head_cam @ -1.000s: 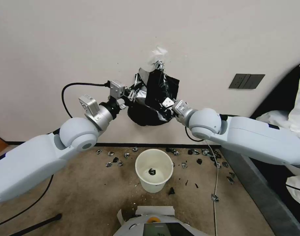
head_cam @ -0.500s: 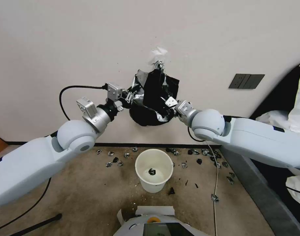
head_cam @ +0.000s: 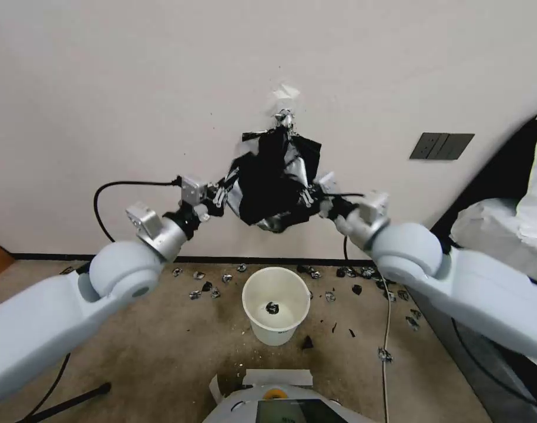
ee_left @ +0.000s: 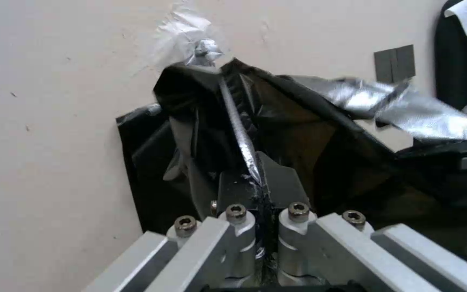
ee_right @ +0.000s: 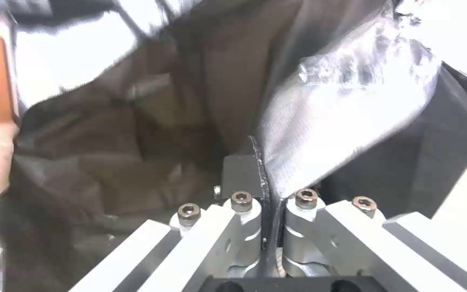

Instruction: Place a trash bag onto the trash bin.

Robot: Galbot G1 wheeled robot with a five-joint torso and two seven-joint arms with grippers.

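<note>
Two end effectors pinch one trash bag between them, high against the wall beneath a silver clip. The left end effector is pressed together on a taut fold of the bag; the right end effector is clamped on its opposite edge. Directly below, on the floor, stands the trash bin, well apart from the bag. The step in hand looks like pulling the bag free and spreading its mouth; next, it must come down over the bin's rim.

Beige wall, dark switch plate, littered brown carpet
</note>
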